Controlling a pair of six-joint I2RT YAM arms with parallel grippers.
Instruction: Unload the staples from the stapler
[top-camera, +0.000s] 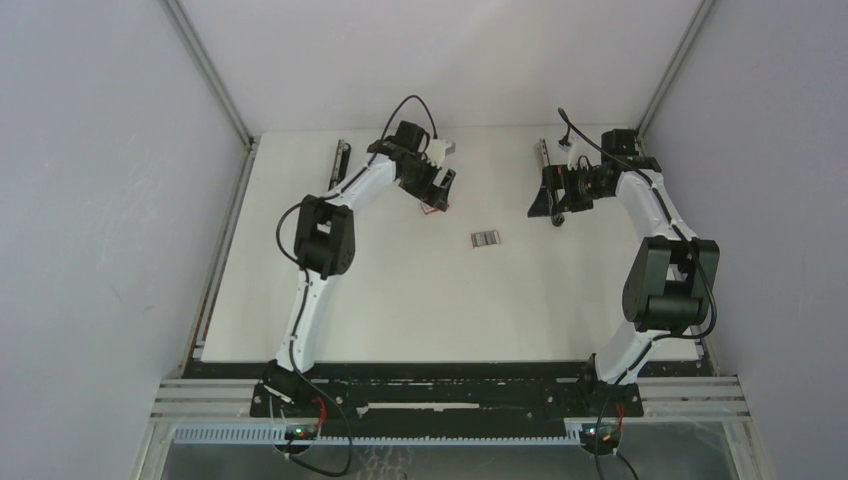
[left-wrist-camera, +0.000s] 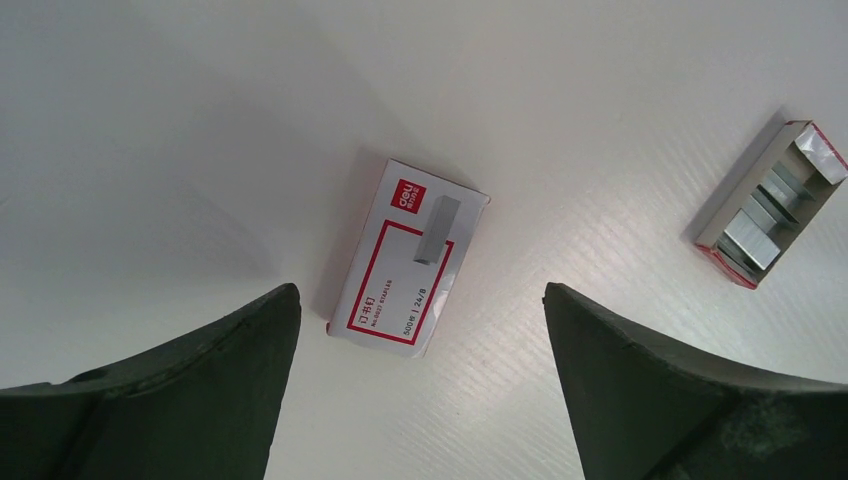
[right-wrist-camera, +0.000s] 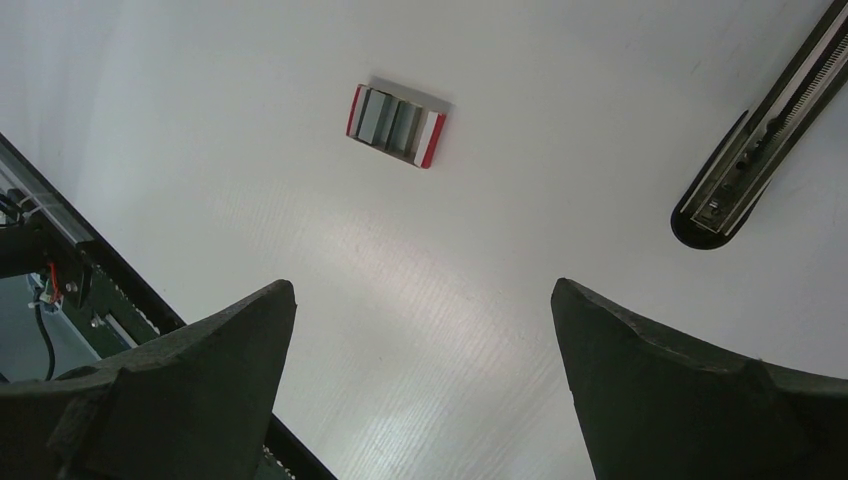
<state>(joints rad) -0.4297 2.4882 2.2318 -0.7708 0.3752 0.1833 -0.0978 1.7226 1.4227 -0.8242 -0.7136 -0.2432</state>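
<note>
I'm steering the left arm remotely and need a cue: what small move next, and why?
Probably lower the left jaws onto the staple strip: it lies atop the red-and-white box, roughly between the open jaws, and the tray beside it already holds other strips.

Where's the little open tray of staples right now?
In the top view, the open tray of staples sits near the middle of the table, between the two arms, just right of and nearer than the red-and-white box.
</note>
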